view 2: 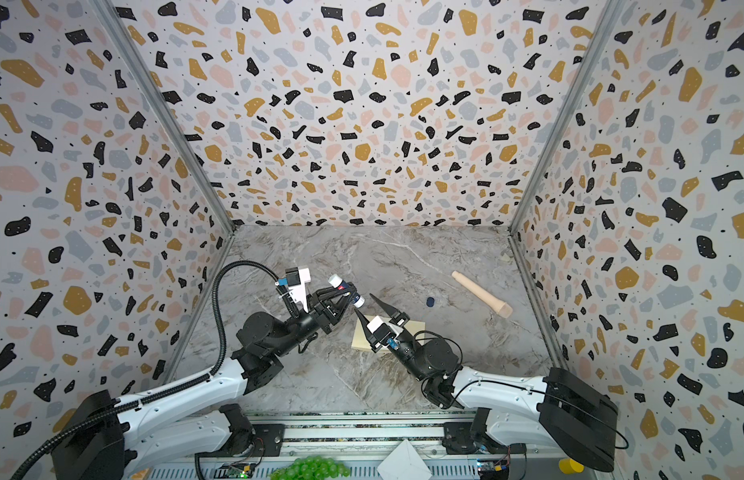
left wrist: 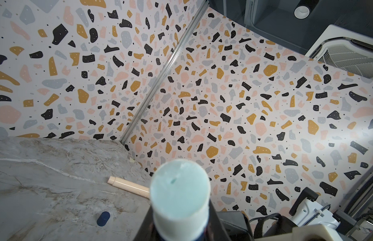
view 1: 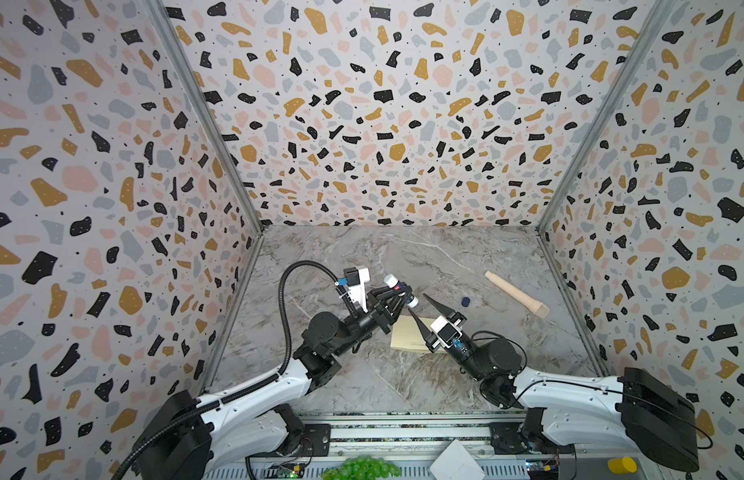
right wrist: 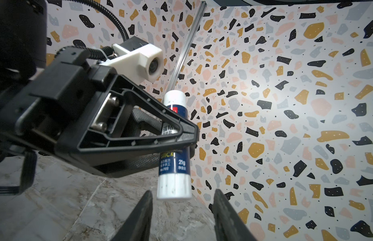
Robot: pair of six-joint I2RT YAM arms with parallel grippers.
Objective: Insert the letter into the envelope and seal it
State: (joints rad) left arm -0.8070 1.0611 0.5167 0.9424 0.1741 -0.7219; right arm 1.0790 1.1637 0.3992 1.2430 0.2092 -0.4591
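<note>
Gripping a white-and-navy cylindrical glue stick (right wrist: 174,164), the left hand (view 1: 399,293) holds it near the right hand (view 1: 417,303), jaws apart, empty.

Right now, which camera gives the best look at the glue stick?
The right wrist view: the glue stick shows side-on, label readable, clamped in the left gripper. The left wrist view catches only its blurred pale end; in both top views the glue stick is small, half hidden by that gripper.
</note>
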